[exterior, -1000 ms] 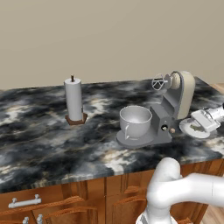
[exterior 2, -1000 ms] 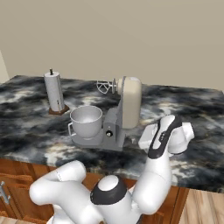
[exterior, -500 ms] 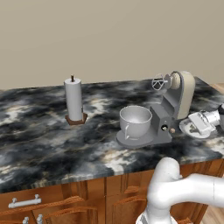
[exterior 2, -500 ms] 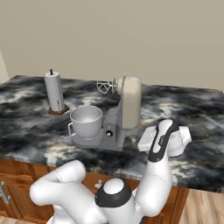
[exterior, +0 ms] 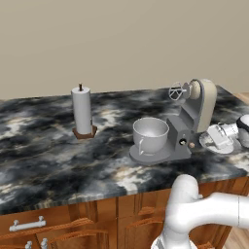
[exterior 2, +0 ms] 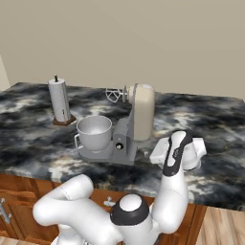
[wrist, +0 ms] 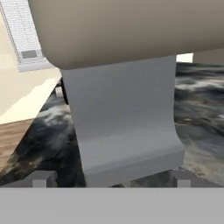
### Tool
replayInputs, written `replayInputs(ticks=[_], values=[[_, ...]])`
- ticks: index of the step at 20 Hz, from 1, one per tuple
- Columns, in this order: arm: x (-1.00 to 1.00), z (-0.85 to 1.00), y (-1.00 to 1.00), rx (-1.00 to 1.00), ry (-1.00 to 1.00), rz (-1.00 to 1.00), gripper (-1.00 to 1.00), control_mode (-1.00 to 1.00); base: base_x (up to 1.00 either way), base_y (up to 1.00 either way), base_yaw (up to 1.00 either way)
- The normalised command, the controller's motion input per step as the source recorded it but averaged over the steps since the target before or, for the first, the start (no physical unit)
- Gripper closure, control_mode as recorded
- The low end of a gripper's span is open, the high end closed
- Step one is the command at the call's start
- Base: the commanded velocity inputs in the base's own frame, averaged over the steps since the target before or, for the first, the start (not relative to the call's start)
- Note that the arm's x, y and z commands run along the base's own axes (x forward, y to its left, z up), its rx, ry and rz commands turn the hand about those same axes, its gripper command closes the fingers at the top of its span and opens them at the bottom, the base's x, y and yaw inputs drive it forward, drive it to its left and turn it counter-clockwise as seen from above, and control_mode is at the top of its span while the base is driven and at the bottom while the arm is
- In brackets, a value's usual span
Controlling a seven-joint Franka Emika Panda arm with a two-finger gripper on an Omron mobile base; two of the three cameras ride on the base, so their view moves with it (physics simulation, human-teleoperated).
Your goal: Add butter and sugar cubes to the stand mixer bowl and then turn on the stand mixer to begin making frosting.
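Observation:
The stand mixer point(exterior: 193, 115) stands on the dark marble counter with its cream head tilted up and the wire whisk point(exterior: 177, 91) in the air. The stand mixer bowl point(exterior: 151, 134), pale grey with a side handle, sits on the mixer's flat base. My gripper point(exterior: 216, 137) hangs low just right of the mixer, behind its column, and it is open. In the hand view the grey column point(wrist: 124, 127) and beige head point(wrist: 131, 26) loom close, with the fingertips point(wrist: 40, 179) spread wide and nothing between them. The butter and the sugar cubes are hidden.
A white paper-towel roll point(exterior: 81, 110) stands on a brown holder at the counter's left. A round white plate point(exterior: 212, 145) lies under my hand near the counter's right end. Wooden cabinet drawers point(exterior: 58, 223) run below the front edge.
My hand has sunk slightly and edged toward the back of the mixer. The mixer, bowl and paper-towel roll have stayed put.

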Motion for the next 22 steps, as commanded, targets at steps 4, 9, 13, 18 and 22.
replayInputs(ticks=[4,9,13,18,22], values=[[0.19,-0.18,0.00,0.00,0.00,-0.01,-1.00,-1.00,0.00,0.00,0.00],[0.17,-0.24,0.00,0.00,0.00,-0.01,-1.00,-1.00,0.00,0.00,0.00],[0.13,-0.18,0.00,0.00,0.00,-0.01,-1.00,-1.00,0.00,0.00,0.00],[0.13,-0.11,0.00,0.00,0.00,-0.01,-1.00,-1.00,0.00,0.00,0.00],[0.13,-0.12,0.00,0.00,0.00,-0.01,-1.00,-1.00,0.00,0.00,0.00]])
